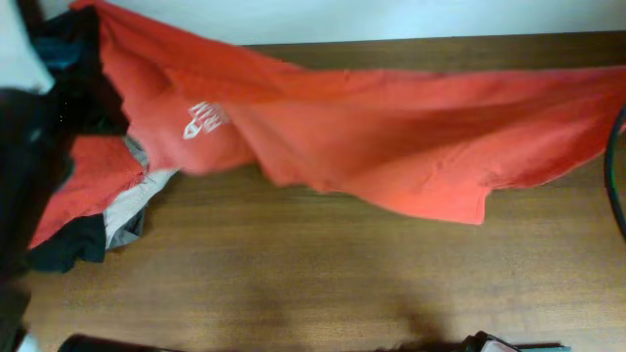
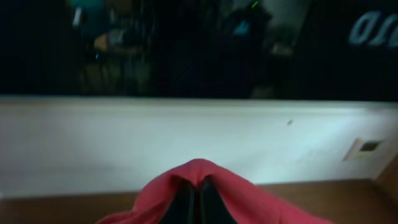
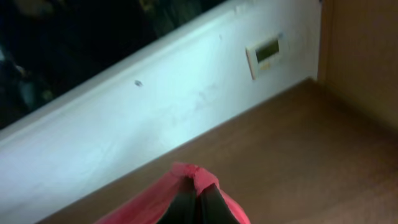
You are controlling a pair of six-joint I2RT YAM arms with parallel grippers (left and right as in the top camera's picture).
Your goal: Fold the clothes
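Red T-shirt held up in the air above my worktop | left fingers pinched tight on its cloth | right fingers pinched on it too | clothes pile at left edge

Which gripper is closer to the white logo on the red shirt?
Left. The left gripper pinches the shirt at the end nearest the logo; the right gripper pinches the opposite end, far from it.

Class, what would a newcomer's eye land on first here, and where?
The orange-red T-shirt stretched wide in the air above the wooden table, white logo toward its left end. In the wrist views, the left gripper and right gripper each pinch its fabric. A heap of other clothes sits at the table's left edge.
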